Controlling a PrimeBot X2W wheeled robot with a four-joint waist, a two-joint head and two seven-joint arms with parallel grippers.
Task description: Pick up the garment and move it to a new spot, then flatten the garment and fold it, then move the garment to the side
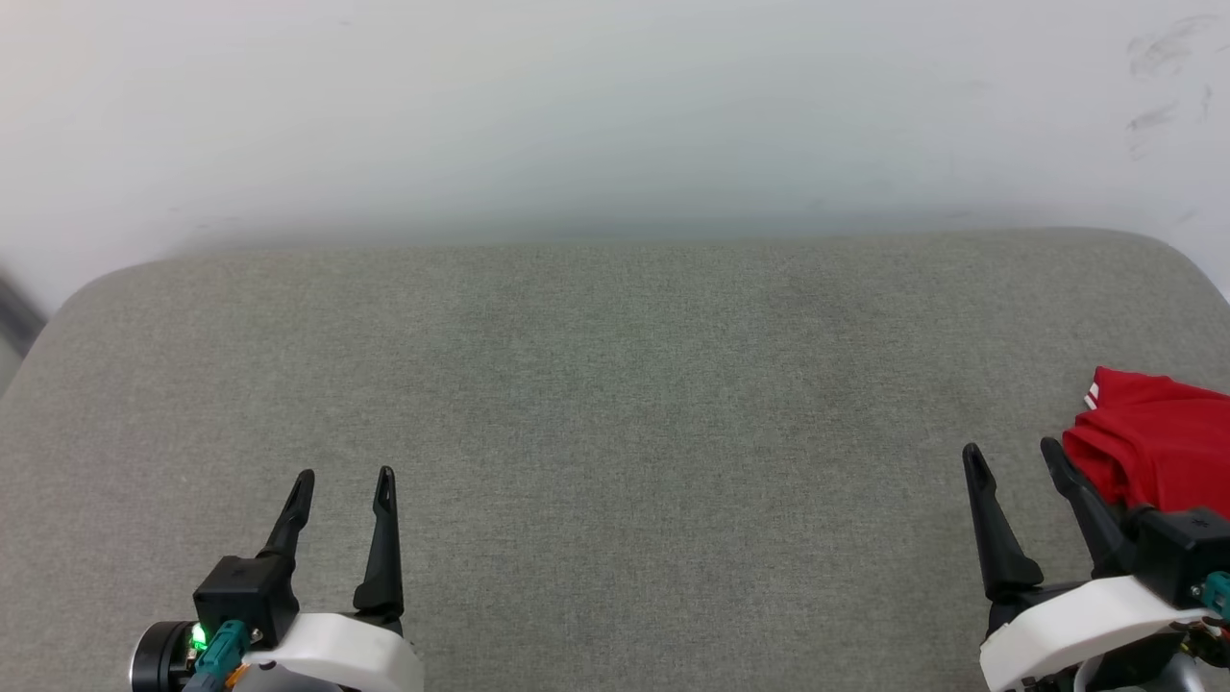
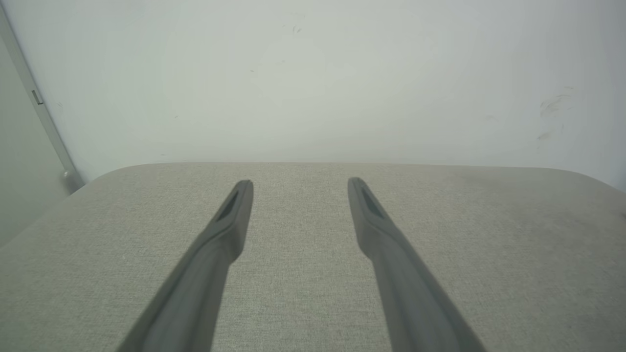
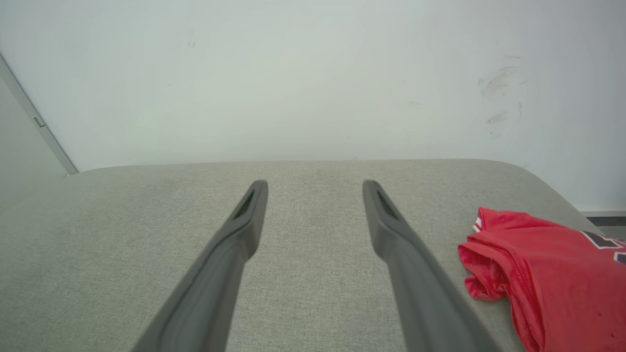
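Observation:
The red garment (image 1: 1158, 437) lies bunched at the far right of the grey cushioned surface (image 1: 615, 384), cut off by the head view's right edge; a bit of white stripe trim shows at its upper left corner. In the right wrist view the garment (image 3: 547, 264) sits to the right of the fingers, folded over itself, with dark lettering near the edge. My right gripper (image 1: 1011, 450) stands open just left of it, empty, its right finger close to the cloth. My left gripper (image 1: 346, 476) is open and empty at the lower left, and in the left wrist view its fingers (image 2: 234, 215) hover over bare cushion.
A pale wall (image 1: 615, 115) rises right behind the cushion's rounded far edge, with dark scuff marks (image 1: 1153, 58) at the upper right. A grey vertical strip (image 2: 44, 117) runs down the wall at the left. The cushion's corners curve away at both sides.

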